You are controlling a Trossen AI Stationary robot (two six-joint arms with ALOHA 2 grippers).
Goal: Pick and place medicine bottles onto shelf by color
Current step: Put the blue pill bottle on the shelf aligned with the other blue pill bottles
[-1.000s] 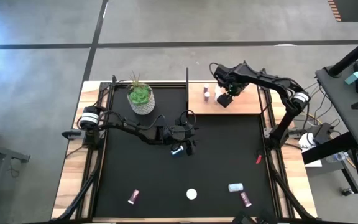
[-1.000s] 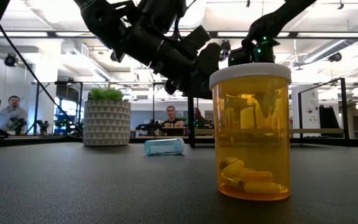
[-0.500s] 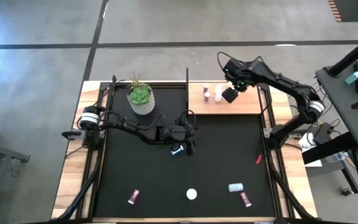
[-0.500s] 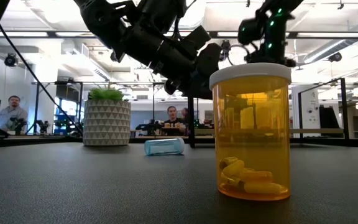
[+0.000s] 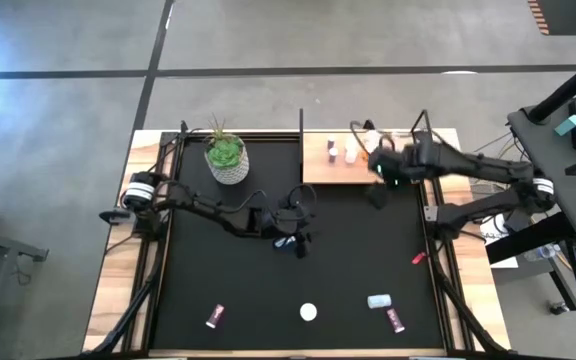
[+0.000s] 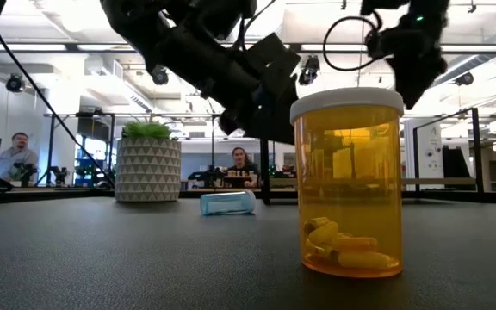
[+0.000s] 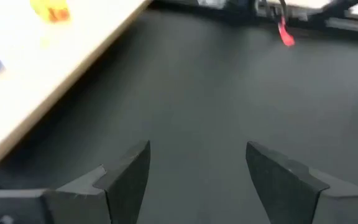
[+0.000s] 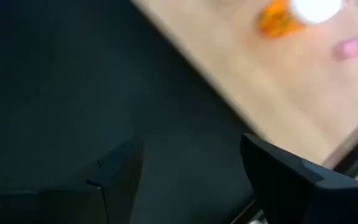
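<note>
At the shelf's front edge, the right gripper hovered, jaws parted and empty, evidently clear of the orange bottle standing there. The left gripper waited mid-mat, jaws parted, over a blue bottle.

Right gripper at the shelf edge, left gripper over a bottle mid-mat

R gripper has moved to the shelf's front edge, fingers apart & empty; L gripper nudged slightly nearer, over the blue bottle
</note>
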